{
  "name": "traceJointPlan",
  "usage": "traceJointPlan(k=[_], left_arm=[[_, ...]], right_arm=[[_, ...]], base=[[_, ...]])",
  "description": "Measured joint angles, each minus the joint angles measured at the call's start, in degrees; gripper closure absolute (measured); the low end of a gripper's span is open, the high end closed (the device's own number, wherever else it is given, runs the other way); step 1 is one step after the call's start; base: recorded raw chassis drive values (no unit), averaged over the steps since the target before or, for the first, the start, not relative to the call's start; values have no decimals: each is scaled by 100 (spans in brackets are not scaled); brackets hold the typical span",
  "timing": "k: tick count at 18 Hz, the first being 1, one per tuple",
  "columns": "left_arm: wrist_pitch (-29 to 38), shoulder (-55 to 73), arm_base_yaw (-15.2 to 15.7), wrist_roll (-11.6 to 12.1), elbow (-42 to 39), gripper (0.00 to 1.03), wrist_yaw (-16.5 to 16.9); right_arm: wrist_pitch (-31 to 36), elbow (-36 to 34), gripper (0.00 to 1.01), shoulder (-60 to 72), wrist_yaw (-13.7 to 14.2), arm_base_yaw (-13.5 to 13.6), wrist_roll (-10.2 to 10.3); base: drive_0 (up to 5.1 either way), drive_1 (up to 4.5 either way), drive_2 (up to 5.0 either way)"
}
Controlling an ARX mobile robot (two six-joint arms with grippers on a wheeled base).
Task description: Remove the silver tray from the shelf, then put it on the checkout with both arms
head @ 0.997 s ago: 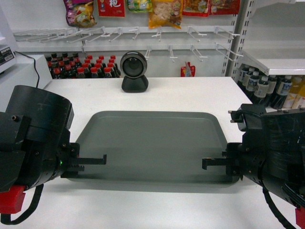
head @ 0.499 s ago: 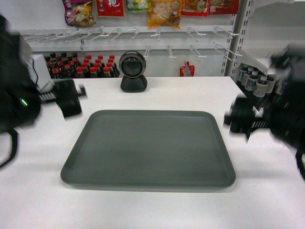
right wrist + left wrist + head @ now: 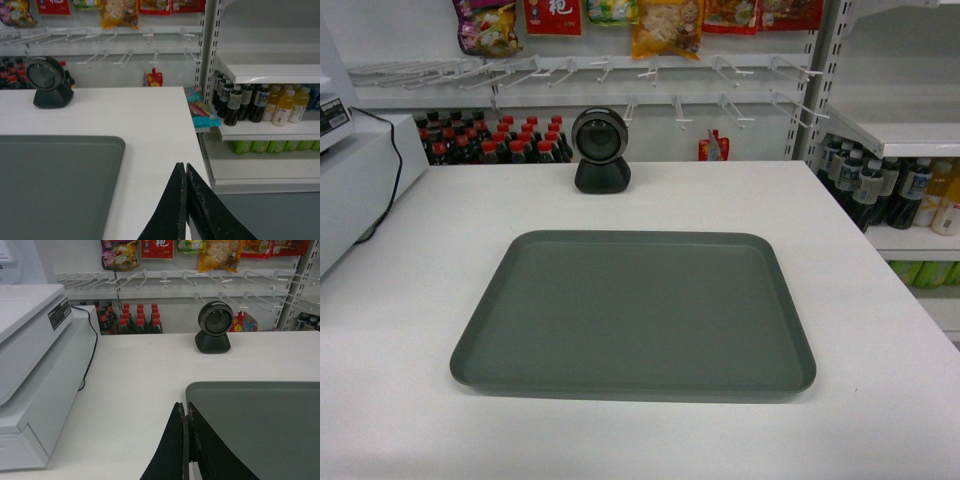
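White table [image 3: 410, 330] bears the silver tray [image 3: 635, 310]; both my pincers [image 3: 186, 450] [image 3: 186, 205] are pressed together, empty. A careless swing could nudge it.

Neither claw shows in the head view. In the left wrist view the silver tray [image 3: 260, 425], just right of the left claw [image 3: 187, 415], runs off the right and bottom edges. In the right wrist view the tray [image 3: 55, 185], left of the right claw [image 3: 186, 172], is cut by the left and bottom edges.
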Motion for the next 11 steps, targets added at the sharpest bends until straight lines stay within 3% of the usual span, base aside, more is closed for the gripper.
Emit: traceJointPlan(k=[2, 4, 5, 6, 11], left_arm=[[-170, -581, 76, 0, -280, 102, 101], [-542, -1250, 442, 4, -570, 102, 483], [-704, -1467, 514, 2, -680, 102, 459], [-894, -1777, 496, 4, -769, 102, 501], [-2052, -3268, 485, 4, -1084, 102, 505]], right_arm=[[-140, -271, 98, -702, -76, -114, -7], [-647, -584, 98, -1436, -201, -219, -11], [-852, -678, 98, -1729, -433, -413, -11], [-1478, -678, 98, -2225, -579, -634, -11], [-2914, -942, 98, -4096, -619, -654, -11]], base=[[0, 0, 0], [0, 0, 0], [0, 0, 0], [0, 0, 0], [0, 0, 0]])
